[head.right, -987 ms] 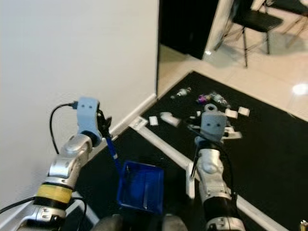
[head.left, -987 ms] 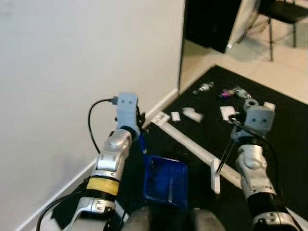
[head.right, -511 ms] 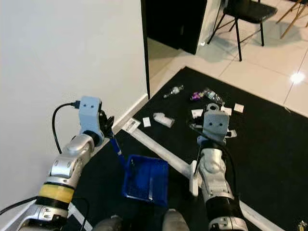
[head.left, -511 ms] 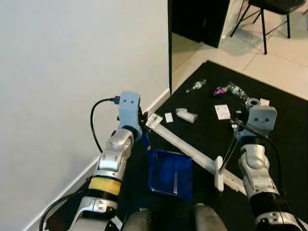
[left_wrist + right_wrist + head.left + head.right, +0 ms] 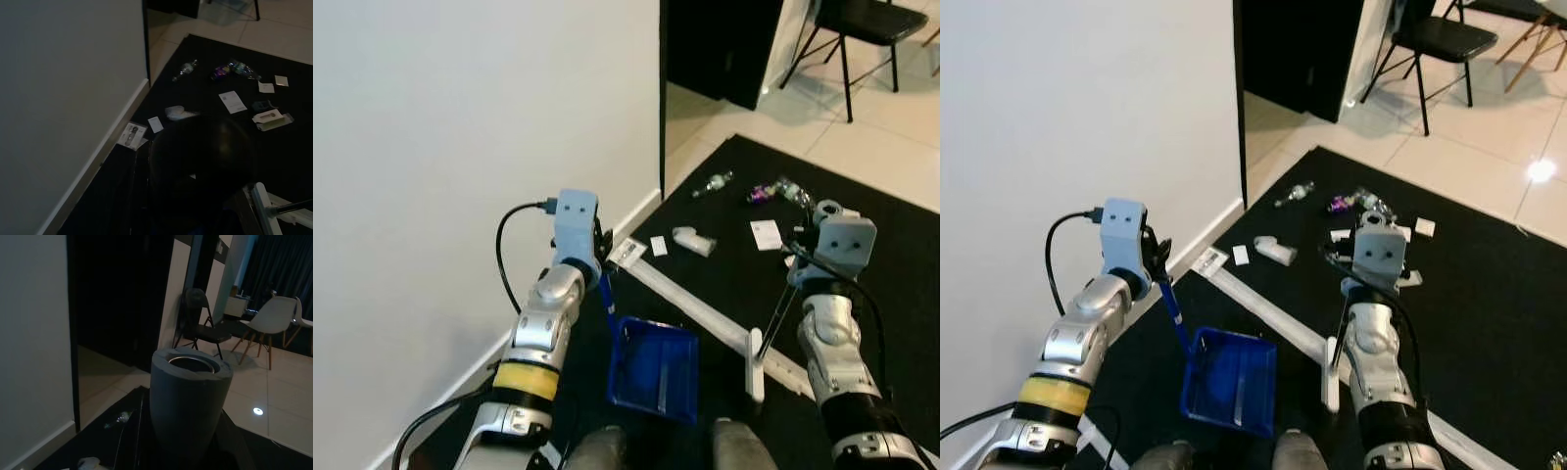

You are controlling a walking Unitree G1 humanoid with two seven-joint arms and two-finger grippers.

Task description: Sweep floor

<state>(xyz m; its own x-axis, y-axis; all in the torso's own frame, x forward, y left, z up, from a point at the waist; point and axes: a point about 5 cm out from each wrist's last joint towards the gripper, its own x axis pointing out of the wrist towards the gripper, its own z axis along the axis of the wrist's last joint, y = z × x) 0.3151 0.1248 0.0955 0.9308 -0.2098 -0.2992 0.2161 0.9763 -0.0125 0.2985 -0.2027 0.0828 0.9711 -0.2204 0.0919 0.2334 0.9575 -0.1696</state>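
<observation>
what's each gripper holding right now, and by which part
Left gripper holds the blue dustpan by the top of its upright handle. Right gripper holds the broom by the upper end of its thin black pole.

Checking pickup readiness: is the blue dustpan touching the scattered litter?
Apart. In the right eye view, bare black mat separates the dustpan from the litter.

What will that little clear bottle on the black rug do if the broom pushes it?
The clear bottle lies on its side on the black rug, so it would probably roll rather than slide. It looks small and maybe empty, so likely light and apt to skitter ahead of the white broom head. Its round body might also slip off sideways toward the wall.
</observation>
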